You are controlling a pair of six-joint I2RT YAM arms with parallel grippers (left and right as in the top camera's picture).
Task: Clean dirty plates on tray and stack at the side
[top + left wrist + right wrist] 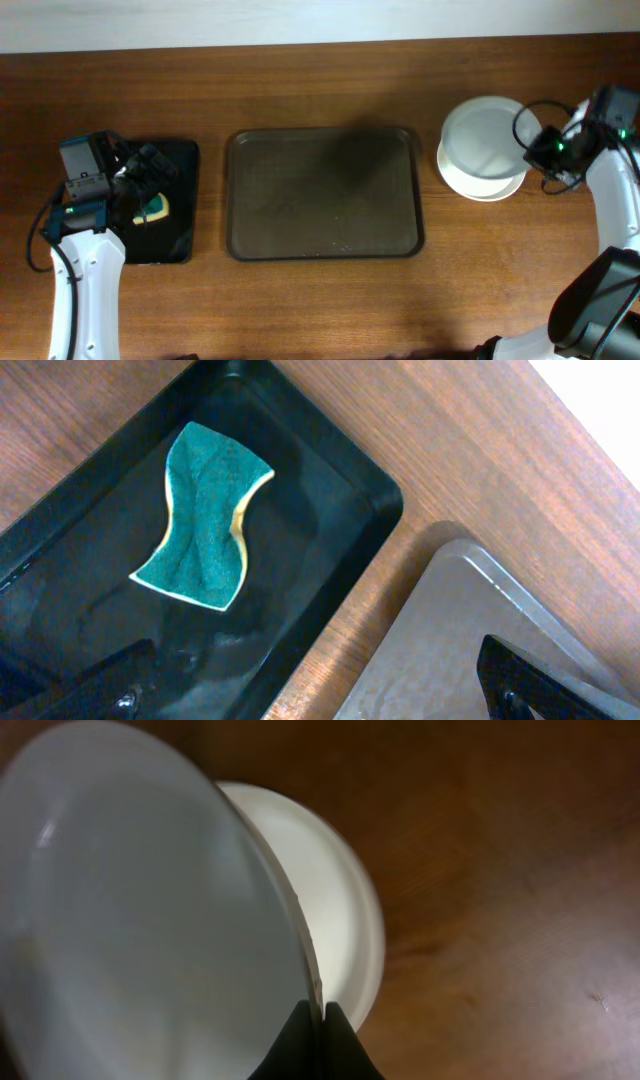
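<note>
**Inspector:** Where is the tray?

**Assessor:** The tray lies flat at the centre of the bench, long side running 9 to 3 o'clock.

**Inspector:** And the plates?

**Assessor:** They are off the tray, at its 3 o'clock, just beside the rim but not touching it. A greyer upper plate is held tilted over a lower white plate and is offset toward 12 o'clock. I cannot tell how many plates lie underneath.

**Inspector:** What is the state of the right hand?

**Assessor:** The right hand is closed to a narrow pinch on the rim of the upper plate. In the overhead view it grips that plate's edge at 3 o'clock.

**Inspector:** And the left hand?

**Assessor:** The left hand is spread wide with nothing between its fingers. It hangs above the black tray, which lies at the brown tray's 9 o'clock.

**Inspector:** What is in the black tray?

**Assessor:** One green sponge with a yellow edge. It lies flat on the tray floor, apart from both fingers.
</note>
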